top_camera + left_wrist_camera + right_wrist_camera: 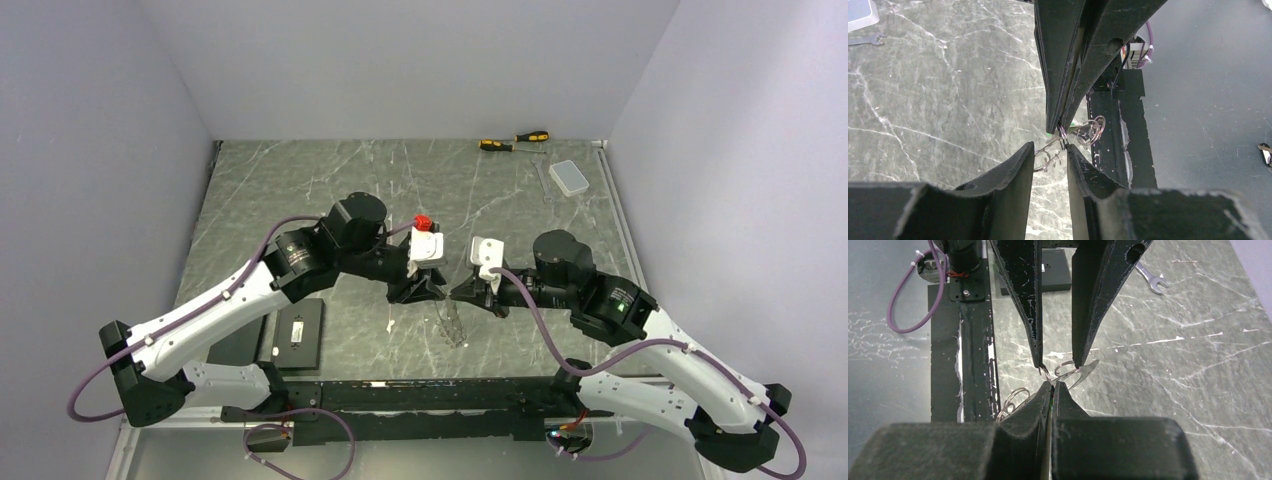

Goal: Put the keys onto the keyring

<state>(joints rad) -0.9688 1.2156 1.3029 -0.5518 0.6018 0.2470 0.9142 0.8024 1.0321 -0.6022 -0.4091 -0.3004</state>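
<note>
Grey-green marbled tabletop between plain pale lilac-grey walls on three sides, soft even light.

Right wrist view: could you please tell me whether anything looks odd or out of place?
The keyring looks odd: its silver wire loops splay apart in a tangle, strung between the left gripper and the right gripper rather than forming one neat ring.

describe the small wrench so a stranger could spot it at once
Go to the far right corner of the grey marbled table. Beside the pale rectangular plastic box, on its left, lies the slim silver open-ended wrench. Unlike the yellow-and-black screwdrivers beyond it, it is all bare metal.
</note>
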